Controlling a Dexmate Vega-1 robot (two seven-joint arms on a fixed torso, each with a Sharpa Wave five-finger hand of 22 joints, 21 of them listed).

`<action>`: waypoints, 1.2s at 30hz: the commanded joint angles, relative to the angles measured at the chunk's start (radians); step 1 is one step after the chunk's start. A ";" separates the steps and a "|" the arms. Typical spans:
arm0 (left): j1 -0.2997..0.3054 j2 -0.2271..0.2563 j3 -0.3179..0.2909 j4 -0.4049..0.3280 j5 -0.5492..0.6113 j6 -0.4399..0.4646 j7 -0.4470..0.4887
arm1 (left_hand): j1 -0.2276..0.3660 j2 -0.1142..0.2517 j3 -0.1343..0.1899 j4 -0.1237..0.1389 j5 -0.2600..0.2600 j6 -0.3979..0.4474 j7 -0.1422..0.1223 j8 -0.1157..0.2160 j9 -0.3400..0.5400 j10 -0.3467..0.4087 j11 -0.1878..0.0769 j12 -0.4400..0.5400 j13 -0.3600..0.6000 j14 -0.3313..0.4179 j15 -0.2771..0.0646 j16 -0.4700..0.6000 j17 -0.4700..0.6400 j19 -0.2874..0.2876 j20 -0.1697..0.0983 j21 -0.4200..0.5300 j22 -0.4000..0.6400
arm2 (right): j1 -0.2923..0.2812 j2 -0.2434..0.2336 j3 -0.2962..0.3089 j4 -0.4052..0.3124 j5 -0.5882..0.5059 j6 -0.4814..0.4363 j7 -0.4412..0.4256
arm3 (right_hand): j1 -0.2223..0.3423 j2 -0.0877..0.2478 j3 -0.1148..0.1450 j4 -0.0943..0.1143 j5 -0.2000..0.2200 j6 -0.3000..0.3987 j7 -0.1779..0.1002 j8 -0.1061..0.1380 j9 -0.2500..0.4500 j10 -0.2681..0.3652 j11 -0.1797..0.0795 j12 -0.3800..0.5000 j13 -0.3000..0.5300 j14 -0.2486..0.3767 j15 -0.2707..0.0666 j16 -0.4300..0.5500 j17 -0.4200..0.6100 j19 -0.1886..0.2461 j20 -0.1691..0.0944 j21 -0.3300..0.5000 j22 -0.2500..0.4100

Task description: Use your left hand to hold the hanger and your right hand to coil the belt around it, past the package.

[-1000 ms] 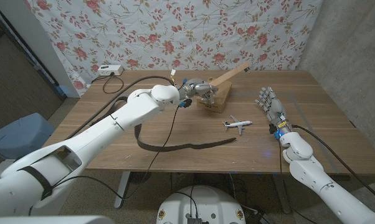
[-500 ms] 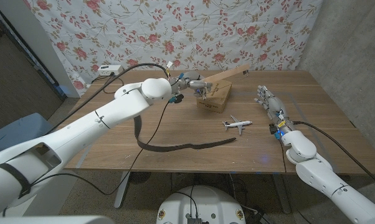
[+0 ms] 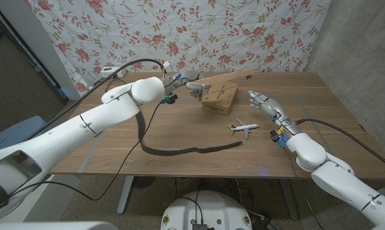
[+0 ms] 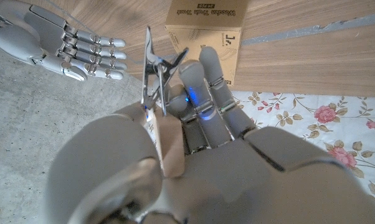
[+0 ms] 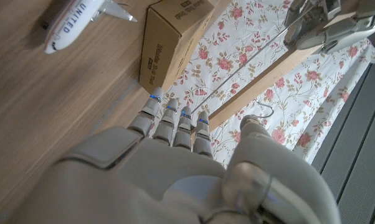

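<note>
Left hand (image 3: pixel 187 84) grips my wooden hanger (image 3: pixel 226 80) above the package (image 3: pixel 220 99), my right hand (image 3: pixel 264 102) hangs open and empty beside it, belt (image 3: pixel 180 149) lying nearer me.

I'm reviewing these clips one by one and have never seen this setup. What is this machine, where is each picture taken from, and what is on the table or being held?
It is a stationary two-armed robot with humanlike hands. The wide picture looks down from its head; the other two come from cameras on each wrist, so they appear turned. The left hand holds a wooden hanger with metal clips above a cardboard package. The right hand is open, holding nothing. On the wooden table lie a dark belt and a toy airplane.
</note>
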 commanded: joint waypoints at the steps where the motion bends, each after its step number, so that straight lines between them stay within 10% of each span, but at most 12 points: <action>1: 0.032 0.032 -0.059 0.020 0.054 -0.101 -0.064 | -0.008 0.004 0.019 0.022 0.013 0.002 0.003 0.005 -0.002 -0.023 -0.038 0.020 0.003 -0.020 -0.006 0.012 0.005 -0.004 0.001 0.002 -0.008 | -0.139 -0.108 0.020 -0.267 -0.176 -0.251 -0.090 | 0.020 -0.007 0.006 -0.018 -0.002 0.010 0.000 0.010 0.005 0.003 0.004 0.001 0.005 0.009 -0.002 0.006 0.004 0.004 0.012 0.000 0.002; 15: 0.010 0.014 -0.076 0.077 0.086 -0.193 -0.140 | -0.017 0.008 0.010 0.021 0.035 -0.004 0.005 0.012 -0.007 -0.044 -0.036 0.071 0.002 -0.037 -0.001 0.046 0.004 -0.016 0.006 0.014 -0.026 | -0.135 -0.167 -0.117 -0.527 -0.452 -0.668 -0.131 | 0.059 -0.024 0.015 -0.057 -0.008 -0.011 -0.013 0.000 0.008 -0.023 0.005 -0.011 0.009 -0.027 -0.003 -0.008 0.011 -0.005 0.027 -0.011 0.003; 36: -0.028 -0.012 -0.089 0.182 0.119 -0.349 -0.196 | -0.033 -0.002 -0.003 0.022 0.070 -0.008 -0.008 0.017 -0.024 -0.071 -0.042 0.111 0.001 -0.082 0.011 0.085 0.002 -0.053 0.024 0.017 -0.050 | 0.213 -0.103 -0.634 -0.611 -1.001 -1.148 0.190 | 0.093 -0.029 0.027 -0.090 -0.007 -0.037 -0.010 -0.008 0.011 -0.071 -0.009 -0.023 0.013 -0.083 -0.019 -0.026 0.016 -0.013 0.022 -0.023 0.004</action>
